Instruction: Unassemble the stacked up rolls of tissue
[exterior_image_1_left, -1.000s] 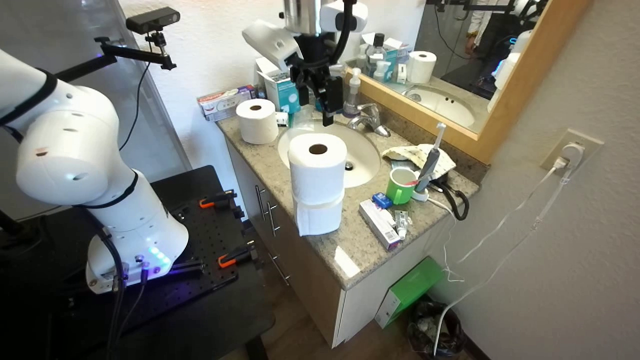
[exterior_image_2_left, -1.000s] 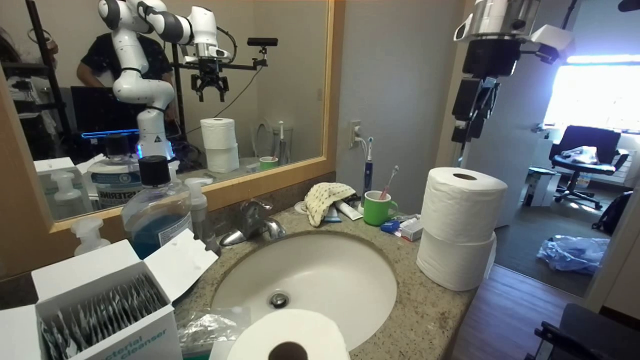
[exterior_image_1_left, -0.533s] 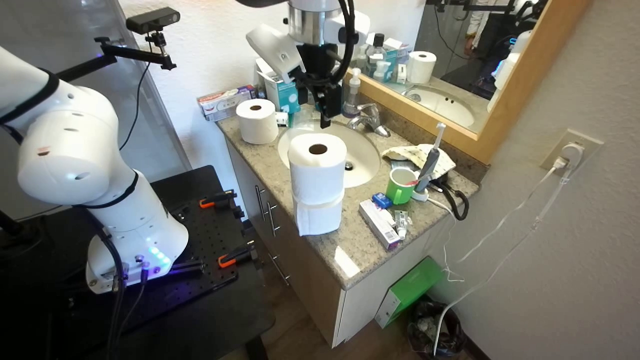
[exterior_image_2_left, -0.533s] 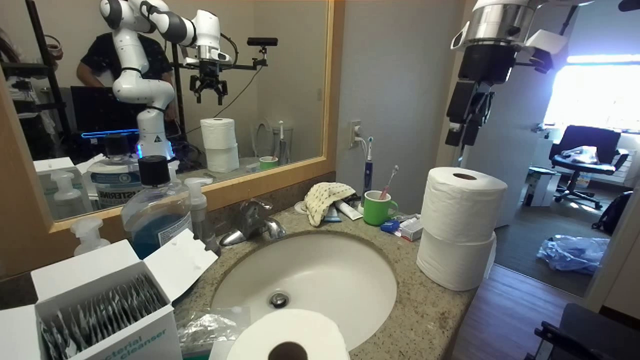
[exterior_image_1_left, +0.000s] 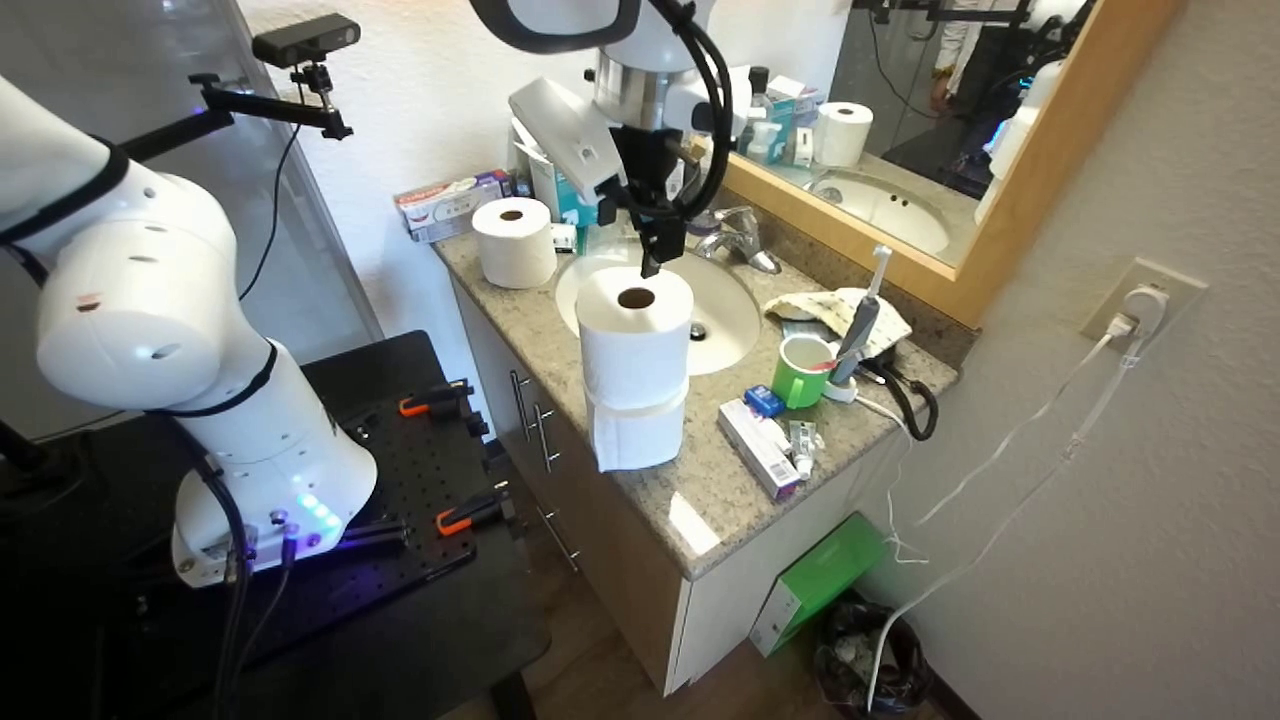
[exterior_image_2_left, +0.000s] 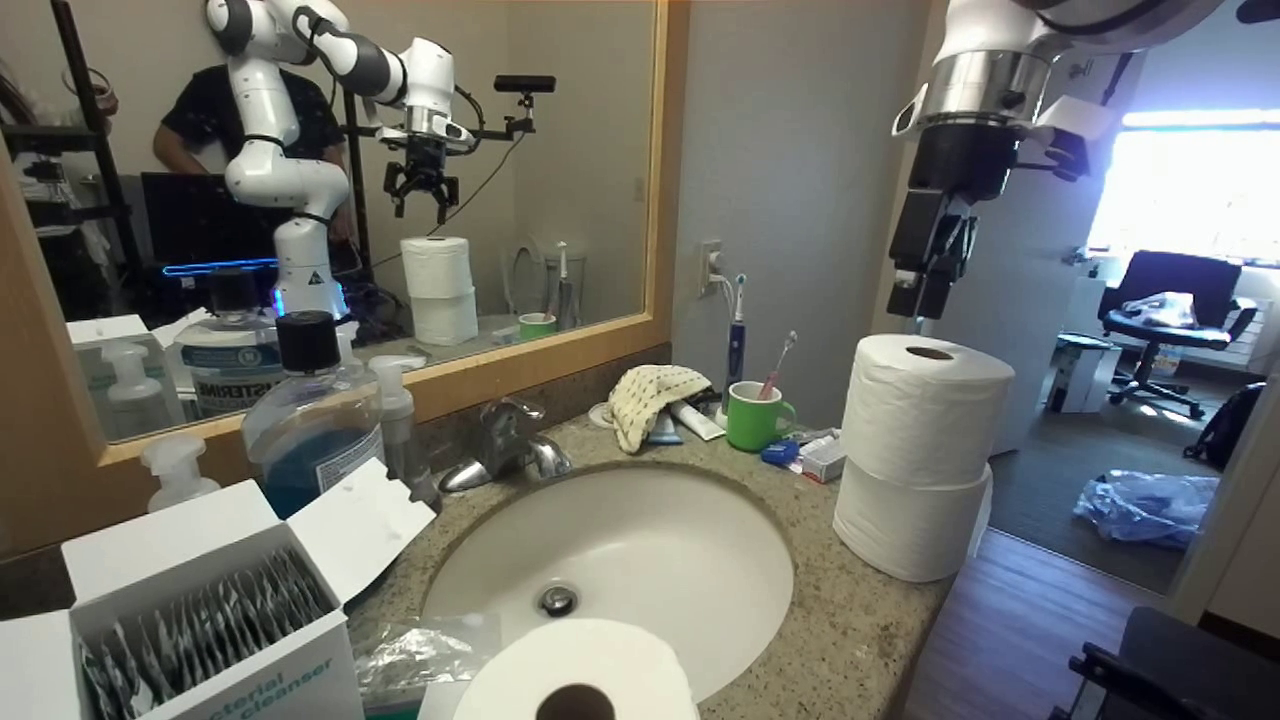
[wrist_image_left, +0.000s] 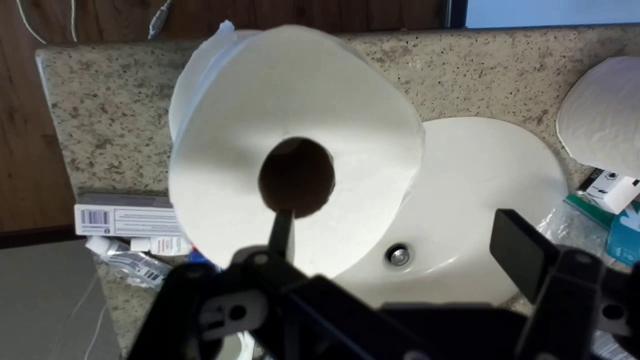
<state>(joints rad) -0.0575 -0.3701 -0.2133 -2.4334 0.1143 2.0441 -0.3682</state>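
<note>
A bathroom: an oval white sink (exterior_image_2_left: 670, 540) and chrome faucet (exterior_image_2_left: 505, 440) set in a speckled counter (exterior_image_2_left: 830, 620), with a wood-framed mirror (exterior_image_2_left: 365, 225) behind. Around the sink are a mouthwash bottle (exterior_image_2_left: 312, 425), a green mug (exterior_image_2_left: 753, 420) holding a toothbrush (exterior_image_2_left: 769, 388), an electric toothbrush (exterior_image_2_left: 737, 345) and white tissue rolls (exterior_image_1_left: 515, 245). Past an open door (exterior_image_2_left: 1035, 280) stands an office chair (exterior_image_2_left: 1170, 275).

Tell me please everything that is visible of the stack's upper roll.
The upper roll is a white cylinder of what looks like soft paper, its round, dark core facing up. It stands upright on the lower roll, beside the sink. The open gripper hangs over it, not gripping it; whether they touch is unclear.
</note>
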